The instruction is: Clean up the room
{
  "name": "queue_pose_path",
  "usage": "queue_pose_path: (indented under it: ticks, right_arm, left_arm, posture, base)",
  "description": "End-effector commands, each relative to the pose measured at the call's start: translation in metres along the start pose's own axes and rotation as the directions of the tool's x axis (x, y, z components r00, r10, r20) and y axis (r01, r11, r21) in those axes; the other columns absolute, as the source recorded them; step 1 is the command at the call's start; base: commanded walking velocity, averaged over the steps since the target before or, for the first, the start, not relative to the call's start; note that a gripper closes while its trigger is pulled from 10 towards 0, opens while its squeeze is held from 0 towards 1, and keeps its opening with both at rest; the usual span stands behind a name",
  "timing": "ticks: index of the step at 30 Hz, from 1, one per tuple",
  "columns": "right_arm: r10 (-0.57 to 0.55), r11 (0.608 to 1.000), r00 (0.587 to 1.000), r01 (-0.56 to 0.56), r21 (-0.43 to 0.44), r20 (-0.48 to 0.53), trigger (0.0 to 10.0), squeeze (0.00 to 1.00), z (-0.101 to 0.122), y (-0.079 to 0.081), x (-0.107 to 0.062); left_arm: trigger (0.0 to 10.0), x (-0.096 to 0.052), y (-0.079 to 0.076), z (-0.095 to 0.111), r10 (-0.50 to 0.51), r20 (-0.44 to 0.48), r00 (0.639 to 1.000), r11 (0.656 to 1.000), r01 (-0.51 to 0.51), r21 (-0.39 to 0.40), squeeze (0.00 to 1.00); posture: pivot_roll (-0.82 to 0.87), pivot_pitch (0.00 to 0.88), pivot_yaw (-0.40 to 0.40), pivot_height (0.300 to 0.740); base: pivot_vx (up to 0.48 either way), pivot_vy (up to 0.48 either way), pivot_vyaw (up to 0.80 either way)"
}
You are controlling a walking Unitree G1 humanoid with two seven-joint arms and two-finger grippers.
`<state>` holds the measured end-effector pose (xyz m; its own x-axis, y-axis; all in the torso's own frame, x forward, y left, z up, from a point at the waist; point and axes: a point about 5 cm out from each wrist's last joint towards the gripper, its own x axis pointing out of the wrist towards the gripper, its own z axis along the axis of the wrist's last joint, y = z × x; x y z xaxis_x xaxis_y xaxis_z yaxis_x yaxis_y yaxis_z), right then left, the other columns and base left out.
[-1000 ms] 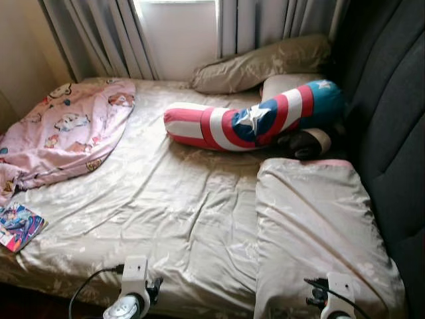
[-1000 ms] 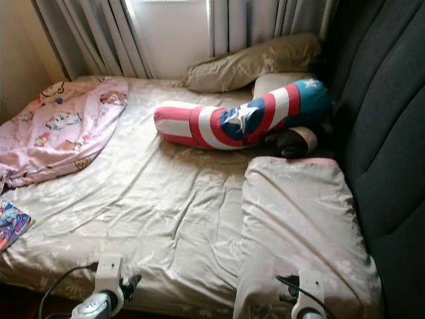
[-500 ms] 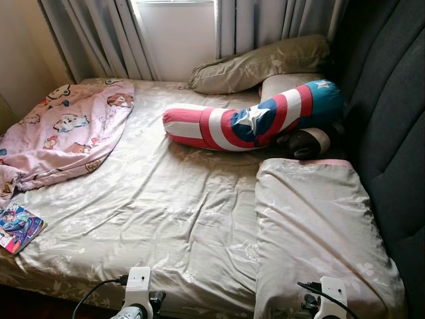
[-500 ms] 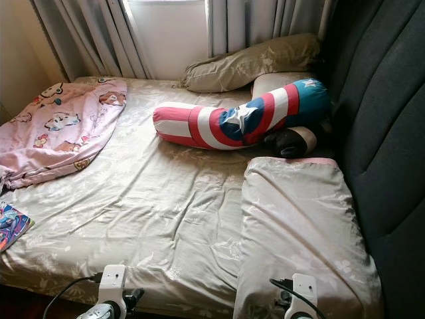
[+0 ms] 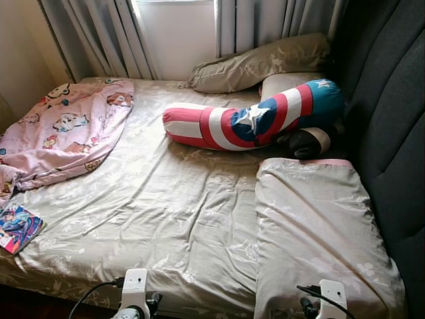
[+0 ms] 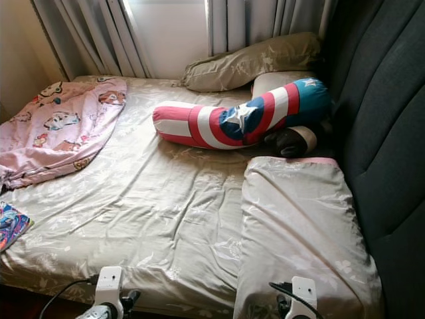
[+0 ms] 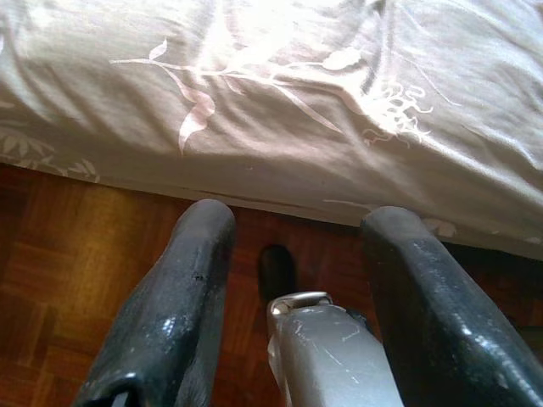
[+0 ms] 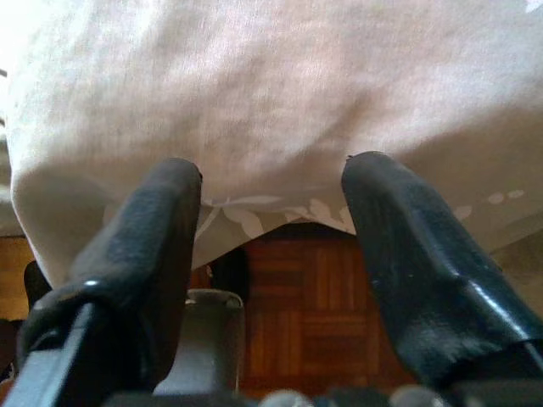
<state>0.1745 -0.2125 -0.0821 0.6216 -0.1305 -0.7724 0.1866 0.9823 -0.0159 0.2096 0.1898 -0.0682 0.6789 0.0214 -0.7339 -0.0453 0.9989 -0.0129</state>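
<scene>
Jaws of both grippers stand wide apart, holding nothing. Left gripper [image 7: 293, 254] hangs at the bed's near edge over the wood floor [image 7: 51, 246]; right gripper [image 8: 271, 212] hangs above the pillow's overhanging end. Bed [image 5: 166, 206] fills the frame, beige sheet wrinkled. Pink blanket [image 5: 63, 136] bunched at upper left. Small colourful book [image 5: 16, 227] at the lower left edge of the bed. Striped bolster [image 5: 255, 119] (red, white, blue, with a star) lies upper centre, its blue end near the dark headboard [image 5: 392, 100]. Large pillow [image 5: 319, 232] lower right; another pillow [image 5: 265, 63] by the curtains [image 5: 99, 33].
</scene>
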Motion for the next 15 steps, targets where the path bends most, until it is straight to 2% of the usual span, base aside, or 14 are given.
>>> queue_pose_path:
  ticks: [1,3,7,12,15]
  right_arm:
    - [0.002,1.000,0.999,-0.002,-0.013,-0.034,10.0,0.00,-0.009,-0.002,-0.002]
    - [-0.010,0.999,0.998,0.008,-0.034,-0.064,10.0,0.00,-0.017,-0.011,-0.005]
    - [-0.015,0.999,0.997,0.011,-0.047,-0.077,10.0,0.00,-0.022,-0.015,-0.007]
    - [-0.017,0.998,0.998,0.013,-0.066,-0.063,10.0,0.00,-0.020,-0.013,-0.007]
    - [-0.009,0.999,0.998,0.006,-0.051,-0.056,10.0,0.00,-0.018,-0.007,-0.005]
  left_arm:
    - [10.0,-0.001,0.002,-0.007,0.010,-0.037,0.999,1.000,-0.010,0.005,0.00]
    - [10.0,-0.001,0.001,-0.007,0.012,-0.040,0.999,1.000,-0.011,0.007,0.00]
    - [10.0,-0.001,0.001,-0.007,0.011,-0.044,0.999,1.000,-0.011,0.007,0.00]
    - [10.0,-0.001,0.001,-0.007,0.008,-0.050,0.999,1.000,-0.008,-0.007,0.00]
    - [10.0,-0.001,0.002,-0.007,0.009,-0.053,0.999,1.000,-0.008,0.011,0.00]
  posture:
    - [0.01,0.006,0.019,0.740]
    - [0.02,0.007,0.017,0.740]
    - [0.02,0.006,0.017,0.740]
    - [0.02,0.006,0.019,0.740]
    - [0.02,0.004,0.021,0.740]
  base:
    - [0.000,0.000,0.00]
    - [0.000,0.000,0.00]
    - [0.000,0.000,0.00]
    - [0.000,0.000,0.00]
    - [0.000,0.480,0.80]
